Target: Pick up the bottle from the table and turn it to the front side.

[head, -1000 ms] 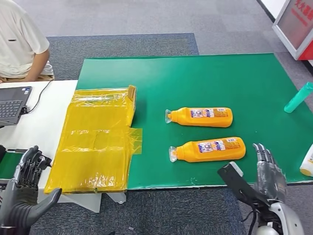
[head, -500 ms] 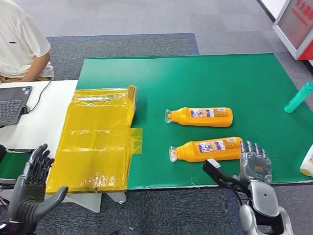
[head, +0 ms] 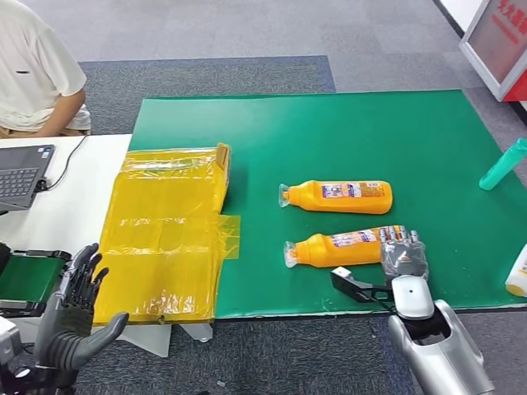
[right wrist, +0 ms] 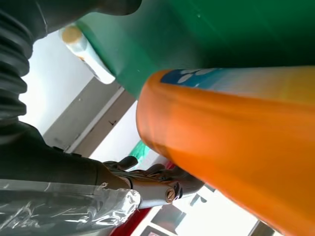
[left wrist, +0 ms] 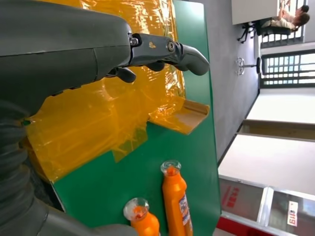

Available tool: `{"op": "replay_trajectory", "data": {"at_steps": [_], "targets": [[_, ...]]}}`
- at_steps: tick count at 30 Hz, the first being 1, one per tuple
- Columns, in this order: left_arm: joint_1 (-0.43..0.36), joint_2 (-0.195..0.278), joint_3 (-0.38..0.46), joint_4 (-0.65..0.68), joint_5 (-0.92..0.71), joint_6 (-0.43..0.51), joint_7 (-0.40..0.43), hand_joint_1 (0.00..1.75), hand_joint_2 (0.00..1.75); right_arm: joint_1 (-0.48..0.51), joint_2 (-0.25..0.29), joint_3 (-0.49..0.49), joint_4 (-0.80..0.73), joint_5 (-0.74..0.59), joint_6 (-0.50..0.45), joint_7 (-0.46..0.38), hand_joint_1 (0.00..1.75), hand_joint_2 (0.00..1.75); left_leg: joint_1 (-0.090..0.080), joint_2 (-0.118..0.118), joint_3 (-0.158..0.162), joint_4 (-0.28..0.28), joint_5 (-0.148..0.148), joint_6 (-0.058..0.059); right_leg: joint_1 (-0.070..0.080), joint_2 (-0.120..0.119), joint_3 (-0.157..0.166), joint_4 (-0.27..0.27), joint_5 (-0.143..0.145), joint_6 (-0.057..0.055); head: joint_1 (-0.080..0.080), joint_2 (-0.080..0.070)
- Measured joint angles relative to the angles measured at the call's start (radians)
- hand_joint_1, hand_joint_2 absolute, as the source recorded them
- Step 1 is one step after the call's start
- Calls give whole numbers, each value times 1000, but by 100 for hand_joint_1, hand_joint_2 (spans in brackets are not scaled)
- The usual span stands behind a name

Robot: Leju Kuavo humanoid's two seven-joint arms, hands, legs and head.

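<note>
Orange bottle [head: 345, 248] (rigid, probably slippery plastic) is lying sideways; right hand [head: 403, 255] is open at its wide base, grasp unconfirmed.

Two bottles are laid side by side on the tabletop [head: 373, 132], the near bottle [head: 338, 248] before the far bottle [head: 338, 196]. A plastic sheet [head: 165, 234] is spread to their left, and the right robot hand [head: 403, 257] is placed at the near bottle's base end.

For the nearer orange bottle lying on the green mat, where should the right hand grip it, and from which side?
Grip the nearer orange bottle around its wide base end, from above on the robot's side. It lies flat, neck pointing left, and its broad body suits a wrap better than the neck. The right hand is already there.
</note>
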Motion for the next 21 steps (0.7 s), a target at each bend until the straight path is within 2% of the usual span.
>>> {"op": "replay_trajectory", "data": {"at_steps": [10,20,21], "targets": [[1,8,-23,24,-7,7,1,0,175,-111,-16,168,171,0,-31,40,0,175,0,0,1,0,0,0,0,0,1,0,0,0,0,0],[2,8,-39,40,-15,15,3,0,175,-147,-13,201,230,0,-41,27,1,175,0,0,2,0,0,0,0,0,2,0,1,1,0,0],[2,8,-41,41,-15,15,3,0,175,-149,-11,201,233,0,-42,24,38,175,0,0,3,0,0,0,0,0,2,0,1,1,0,0]]}}
